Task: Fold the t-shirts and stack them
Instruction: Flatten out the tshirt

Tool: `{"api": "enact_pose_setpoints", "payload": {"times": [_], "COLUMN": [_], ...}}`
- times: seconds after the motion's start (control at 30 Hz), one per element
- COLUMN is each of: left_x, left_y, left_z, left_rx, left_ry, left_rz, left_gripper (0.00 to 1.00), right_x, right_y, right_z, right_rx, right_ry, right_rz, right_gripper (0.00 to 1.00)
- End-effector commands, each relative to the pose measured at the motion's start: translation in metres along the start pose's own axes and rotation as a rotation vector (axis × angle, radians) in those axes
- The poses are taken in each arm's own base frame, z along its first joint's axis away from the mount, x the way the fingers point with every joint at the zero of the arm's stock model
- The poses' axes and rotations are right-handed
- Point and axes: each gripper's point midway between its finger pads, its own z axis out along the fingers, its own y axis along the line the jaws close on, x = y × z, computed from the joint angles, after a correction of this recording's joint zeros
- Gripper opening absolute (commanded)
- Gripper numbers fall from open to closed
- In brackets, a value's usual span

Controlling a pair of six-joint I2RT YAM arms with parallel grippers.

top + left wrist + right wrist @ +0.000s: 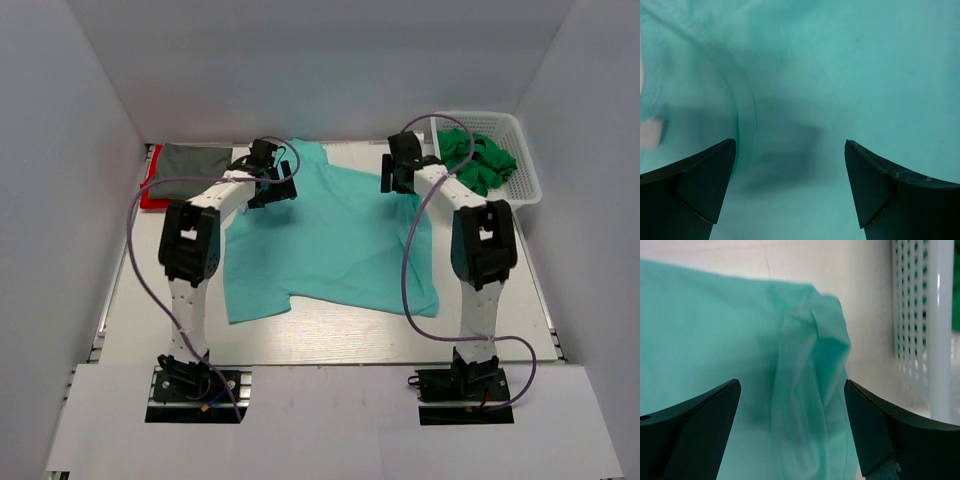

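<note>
A large light teal t-shirt (330,235) lies spread on the white table. My left gripper (272,178) is open just above its far left part; teal cloth (840,75) with a curved seam fills that wrist view. My right gripper (398,172) is open over the shirt's far right corner, a bunched fold (812,390) lying between its fingers. A dark grey shirt (192,162) lies folded on a red one (150,196) at the far left. A bright green shirt (478,158) sits crumpled in the basket.
A white plastic lattice basket (527,180) stands at the far right corner; its wall shows in the right wrist view (920,315). White walls enclose the table on three sides. Purple cables loop from both arms.
</note>
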Motion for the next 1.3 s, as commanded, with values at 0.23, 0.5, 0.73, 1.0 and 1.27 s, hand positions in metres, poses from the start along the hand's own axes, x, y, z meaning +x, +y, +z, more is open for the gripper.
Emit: {"api": "enact_pose_setpoints", "payload": {"times": [0.23, 0.5, 0.73, 1.0, 1.27], "left_x": [0.024, 0.063, 0.069, 0.057, 0.053], "left_y": [0.032, 0.095, 0.125, 0.138, 0.132], "left_z": [0.050, 0.023, 0.007, 0.007, 0.006], "left_rx": [-0.147, -0.365, -0.413, -0.439, -0.388], "left_ry": [0.079, 0.136, 0.129, 0.101, 0.097], "left_rz": [0.058, 0.051, 0.009, -0.019, -0.020], "left_gripper": [1.00, 1.00, 1.00, 1.00, 1.00], "right_x": [-0.031, -0.015, -0.032, -0.082, -0.103], "right_y": [0.003, 0.000, -0.019, -0.062, -0.030], "right_z": [0.038, 0.056, 0.058, 0.032, 0.018], "right_rx": [0.057, 0.082, 0.170, 0.263, 0.047], "right_ry": [-0.052, 0.004, -0.019, -0.132, -0.173], "right_rz": [-0.136, -0.219, -0.192, -0.157, -0.181], "right_gripper": [0.90, 0.90, 0.90, 0.90, 0.90]}}
